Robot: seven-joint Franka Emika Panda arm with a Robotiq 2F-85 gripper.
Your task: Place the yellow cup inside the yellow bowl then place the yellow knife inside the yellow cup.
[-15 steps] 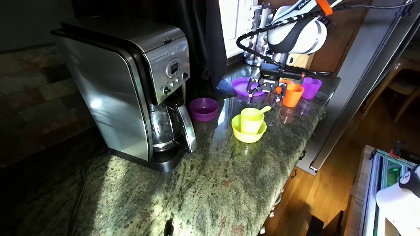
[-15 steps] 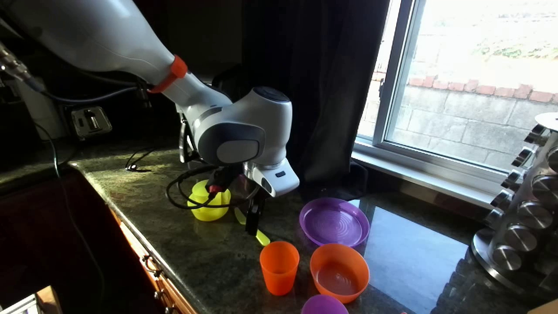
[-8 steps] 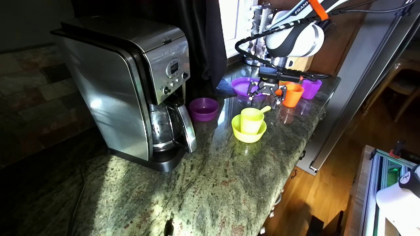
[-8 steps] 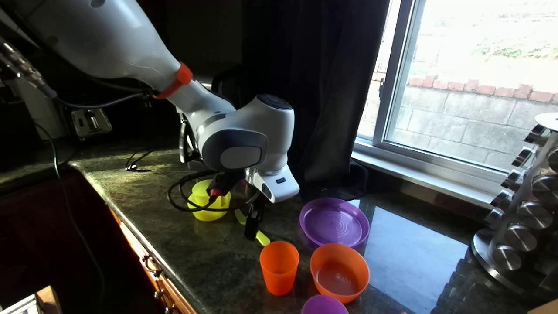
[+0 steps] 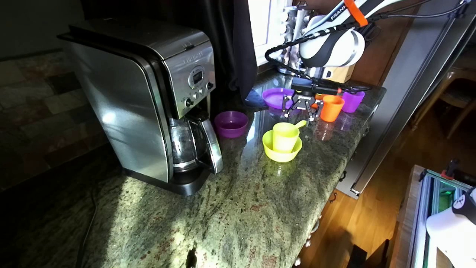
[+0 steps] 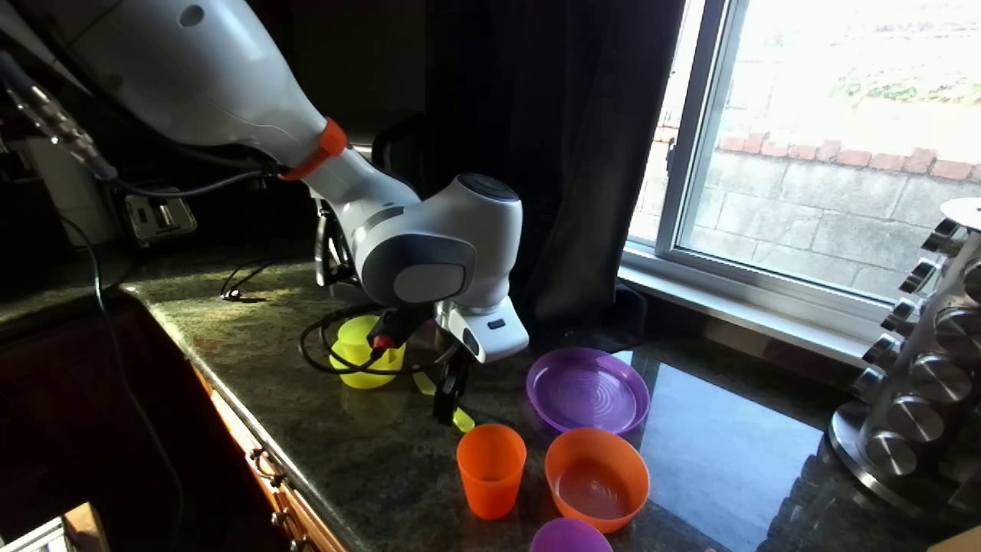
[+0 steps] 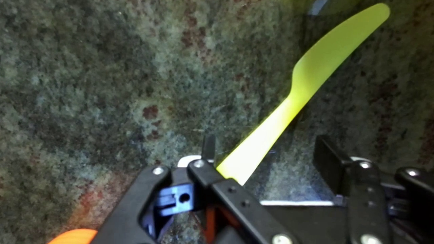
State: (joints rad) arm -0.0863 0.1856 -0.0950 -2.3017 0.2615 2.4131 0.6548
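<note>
The pale yellow cup (image 5: 285,136) stands upright inside the lime-yellow bowl (image 5: 280,155); an exterior view shows cup (image 6: 354,331) and bowl (image 6: 373,377) partly behind the arm's cable. The yellow knife (image 7: 271,127) lies flat on the counter, slanting in the wrist view; in an exterior view its end (image 5: 301,124) shows behind the cup. My gripper (image 7: 267,149) is open, low over the knife's handle. The handle lies between the fingers, closer to the left one in the wrist view. In an exterior view the gripper (image 6: 446,414) hides the knife's middle; the handle end (image 6: 463,419) shows.
The orange cup (image 6: 491,491) stands near the knife's handle end. The orange bowl (image 6: 598,487), purple dish (image 6: 586,391) and purple cup (image 6: 571,538) are close by. The purple bowl (image 5: 231,126) and coffee maker (image 5: 148,108) stand beyond the yellow bowl. The counter edge (image 5: 346,158) runs alongside.
My gripper has come down toward the knife's handle. Its fingers look a little closer together in an exterior view. The cup, bowl and knife have not moved.
</note>
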